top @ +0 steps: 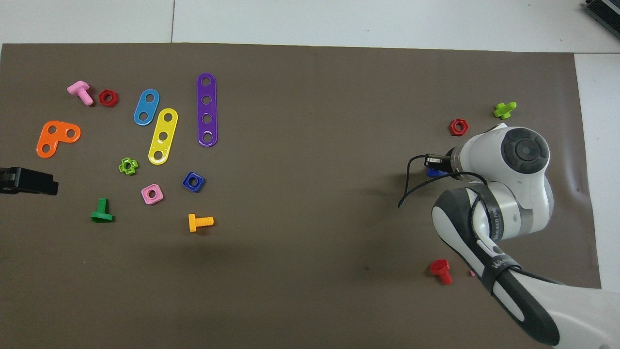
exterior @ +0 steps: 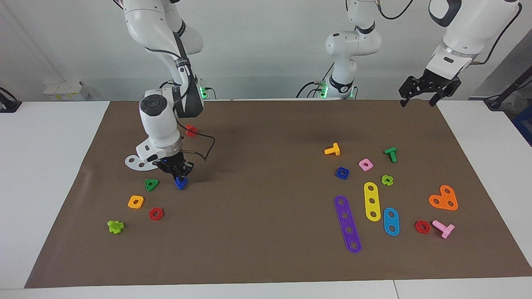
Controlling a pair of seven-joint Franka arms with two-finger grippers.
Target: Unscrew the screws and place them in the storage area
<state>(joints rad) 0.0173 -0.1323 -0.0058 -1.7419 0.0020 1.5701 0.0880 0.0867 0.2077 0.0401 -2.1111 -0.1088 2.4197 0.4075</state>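
Observation:
My right gripper [exterior: 178, 173] is down at the mat toward the right arm's end of the table, shut on the dark-blue screw [exterior: 181, 182]. The screw's triangular head hangs just below the fingers, at or just above the mat, beside a green triangular nut [exterior: 151, 184]. In the overhead view the right wrist covers the gripper and only a bit of the blue screw [top: 434, 171] shows. My left gripper [exterior: 419, 99] is open and empty, raised over the mat's corner by the left arm's base, where it waits; its black tip shows in the overhead view [top: 29, 181].
Around the screw lie an orange square nut [exterior: 136, 202], a red hex nut [exterior: 156, 214], a lime bolt [exterior: 115, 226] and a red bolt [exterior: 191, 131]. Toward the left arm's end lie a dark-blue square nut [exterior: 342, 172], coloured bolts, nuts and a purple strip [exterior: 347, 224].

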